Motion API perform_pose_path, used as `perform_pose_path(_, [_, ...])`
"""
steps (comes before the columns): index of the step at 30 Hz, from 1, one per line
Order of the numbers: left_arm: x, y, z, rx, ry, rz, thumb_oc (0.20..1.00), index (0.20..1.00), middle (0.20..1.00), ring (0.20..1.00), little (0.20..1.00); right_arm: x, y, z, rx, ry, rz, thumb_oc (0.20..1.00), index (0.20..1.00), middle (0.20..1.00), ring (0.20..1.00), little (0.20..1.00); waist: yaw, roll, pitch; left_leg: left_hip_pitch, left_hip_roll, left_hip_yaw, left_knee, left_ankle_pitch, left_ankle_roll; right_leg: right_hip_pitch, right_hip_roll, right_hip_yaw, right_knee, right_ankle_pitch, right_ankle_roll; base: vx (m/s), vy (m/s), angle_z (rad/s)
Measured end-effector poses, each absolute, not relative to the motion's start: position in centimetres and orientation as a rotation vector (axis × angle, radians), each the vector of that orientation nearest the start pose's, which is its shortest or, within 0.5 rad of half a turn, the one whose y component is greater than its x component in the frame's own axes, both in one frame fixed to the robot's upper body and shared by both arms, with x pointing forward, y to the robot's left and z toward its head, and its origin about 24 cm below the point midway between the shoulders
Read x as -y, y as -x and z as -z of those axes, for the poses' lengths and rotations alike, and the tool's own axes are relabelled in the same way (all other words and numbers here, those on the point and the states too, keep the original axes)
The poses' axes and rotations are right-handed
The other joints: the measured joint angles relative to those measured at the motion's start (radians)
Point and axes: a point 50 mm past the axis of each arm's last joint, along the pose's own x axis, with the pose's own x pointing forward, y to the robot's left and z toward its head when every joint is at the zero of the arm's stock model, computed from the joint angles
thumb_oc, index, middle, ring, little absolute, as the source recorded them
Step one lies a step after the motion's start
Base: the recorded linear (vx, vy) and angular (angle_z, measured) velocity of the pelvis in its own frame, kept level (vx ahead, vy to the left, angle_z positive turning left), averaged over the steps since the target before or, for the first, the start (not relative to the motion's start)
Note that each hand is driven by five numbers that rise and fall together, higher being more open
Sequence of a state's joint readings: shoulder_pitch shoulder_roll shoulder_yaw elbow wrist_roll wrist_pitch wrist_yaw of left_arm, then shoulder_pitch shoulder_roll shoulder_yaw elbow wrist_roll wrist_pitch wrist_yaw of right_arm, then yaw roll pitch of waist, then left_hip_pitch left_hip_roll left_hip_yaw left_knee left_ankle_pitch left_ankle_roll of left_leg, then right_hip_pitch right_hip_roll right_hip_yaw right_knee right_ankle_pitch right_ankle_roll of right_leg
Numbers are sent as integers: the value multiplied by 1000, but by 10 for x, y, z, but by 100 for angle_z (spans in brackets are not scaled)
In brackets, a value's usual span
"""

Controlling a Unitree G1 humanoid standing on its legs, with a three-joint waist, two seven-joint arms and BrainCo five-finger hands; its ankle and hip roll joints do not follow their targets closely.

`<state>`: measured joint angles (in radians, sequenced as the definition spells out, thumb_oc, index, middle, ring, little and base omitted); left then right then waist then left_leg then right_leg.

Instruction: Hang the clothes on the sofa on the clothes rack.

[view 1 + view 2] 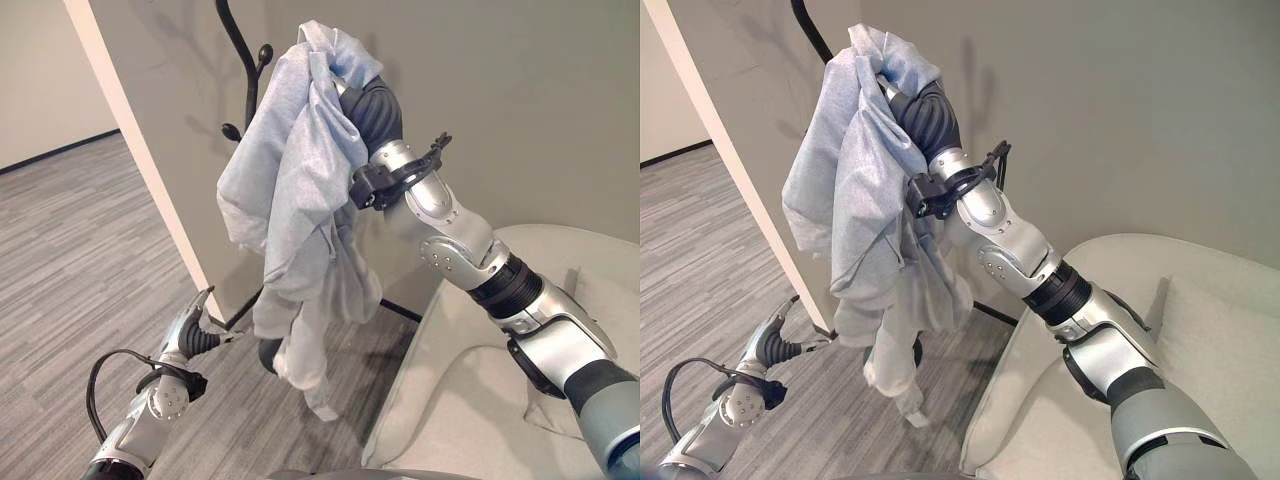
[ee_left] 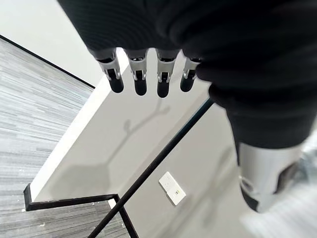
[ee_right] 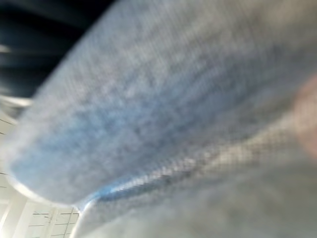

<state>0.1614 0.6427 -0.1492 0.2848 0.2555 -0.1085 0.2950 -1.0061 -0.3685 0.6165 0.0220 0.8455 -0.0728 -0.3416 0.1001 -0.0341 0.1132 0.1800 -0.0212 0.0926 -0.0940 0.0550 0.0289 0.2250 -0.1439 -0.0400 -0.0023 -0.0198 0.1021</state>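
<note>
Pale blue garment [image 1: 295, 190] draped over raised right hand [image 1: 368, 105], fingers hidden, grip unclear, black coat rack [image 1: 247, 70] at 11 o'clock, left hand [image 1: 192, 328] low, fingers straight.

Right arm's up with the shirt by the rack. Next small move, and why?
Probably ease the right hand a little further toward the rack and lower the shirt onto a hook. The shirt hangs bunched from the raised hand beside the rack's upper hooks, not visibly caught on one. The left hand hangs low, open.

Right hand [image 1: 372, 108] raised, left hand [image 1: 192, 328] low
</note>
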Motion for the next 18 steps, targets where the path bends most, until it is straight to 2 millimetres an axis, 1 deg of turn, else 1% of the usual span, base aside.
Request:
perform_pose_path(2, [-279, -197, 11, -264, -914, -90, 1000, 1000, 1000, 1000, 1000, 18, -309, -271, 520, -250, -604, 200, 200, 200, 200, 200, 2, 4, 3, -3, 0, -2, 0, 0, 0, -2, 0, -3, 1, -2, -3, -52, 0, 4])
perform_pose_path(4, [-273, -201, 14, -263, -891, -84, 1000, 1000, 1000, 1000, 1000, 16, -307, -270, 514, -232, -623, 200, 200, 200, 200, 200, 3, -5, -3, -4, 0, -3, 0, 0, 0, -4, 0, -5, 5, -5, -8, -31, -5, 5])
perform_pose_path(5, [-265, -207, 19, -265, -857, -80, 1000, 1000, 1000, 1000, 1000, 13, -302, -267, 512, -204, -654, 200, 200, 200, 200, 200, 9, 8, 0, -5, -1, -4, 0, 1, 0, -2, -2, -8, 4, -5, -8, -23, -7, 4])
perform_pose_path(6, [-254, -211, 22, -258, -834, -53, 1000, 1000, 1000, 1000, 1000, 7, -297, -264, 504, -191, -691, 200, 200, 200, 200, 200, 6, -1, -4, -3, -2, -3, 6, 1, -1, -10, -2, -8, 5, -5, -8, -23, -7, 4])
perform_pose_path(7, [-240, -217, 23, -241, -805, -26, 1000, 1000, 1000, 1000, 1000, 1, -292, -260, 495, -181, -724, 200, 200, 200, 200, 200, 2, 0, -4, -8, -2, -4, 7, 1, -1, -12, -2, -8, 5, -15, -22, 0, 0, 0])
perform_pose_path(8, [-228, -224, 22, -218, -788, 13, 1000, 1000, 1000, 1000, 1000, -4, -288, -257, 486, -173, -755, 200, 200, 200, 200, 200, 5, 8, 1, -10, -1, -4, 7, 1, -1, -4, -2, -8, 4, -15, -22, 0, 0, 0])
perform_pose_path(9, [-218, -227, 21, -195, -775, 48, 1000, 1000, 1000, 1000, 1000, -9, -286, -253, 474, -165, -779, 200, 200, 200, 200, 200, 0, -3, -5, -8, -1, -3, 9, 1, -1, -5, -1, -7, 3, -10, -14, 0, 0, 0])
perform_pose_path(10, [-209, -232, 21, -182, -758, 67, 1000, 1000, 1000, 1000, 1000, -12, -284, -249, 463, -150, -795, 200, 200, 200, 200, 200, -11, -2, -3, -7, -1, -5, 9, 1, -1, -3, -1, -8, 5, -9, -11, 0, 0, 0])
perform_pose_path(12, [-191, -242, 18, -150, -731, 108, 1000, 1000, 1000, 1000, 1000, -18, -276, -245, 452, -142, -839, 200, 200, 200, 200, 200, -17, -2, -4, -9, 0, -4, 7, 1, -1, -3, 0, -6, 5, -5, -5, -13, -27, -3])
perform_pose_path(13, [-183, -243, 19, -143, -717, 128, 1000, 1000, 1000, 1000, 1000, -21, -273, -244, 448, -150, -858, 200, 200, 200, 200, 200, -31, -12, -9, -4, 1, -2, 8, 1, -1, -7, 1, -5, 7, -4, -5, -12, -39, 2])
perform_pose_path(14, [-181, -246, 22, -158, -717, 130, 1000, 1000, 1000, 1000, 1000, -22, -269, -243, 441, -153, -876, 200, 200, 200, 200, 200, -36, -11, -10, -5, 1, -5, 7, 2, -1, -5, 1, -8, 9, -4, -5, 1, -22, 4])
perform_pose_path(16, [-172, -259, 36, -217, -740, 173, 1000, 1000, 1000, 1000, 1000, -32, -246, -237, 420, -151, -993, 200, 200, 200, 200, 200, -38, -8, -10, -5, 2, -8, 6, 2, -2, -1, 1, -19, 8, -3, -3, -13, -22, 7])
perform_pose_path(17, [-170, -261, 39, -236, -741, 177, 1000, 1000, 1000, 1000, 1000, -37, -237, -234, 411, -156, -1045, 200, 200, 200, 200, 200, -45, -10, -10, -5, 2, -10, 6, 2, -2, -1, 2, -21, 8, -3, -3, 0, 0, 0])
perform_pose_path(18, [-164, -261, 40, -233, -731, 187, 1000, 1000, 1000, 1000, 1000, -40, -231, -233, 408, -155, -1079, 200, 200, 200, 200, 200, -64, -17, -13, -3, 3, -8, 7, 2, -2, -2, 4, -20, 9, -3, -3, 0, 0, 0])
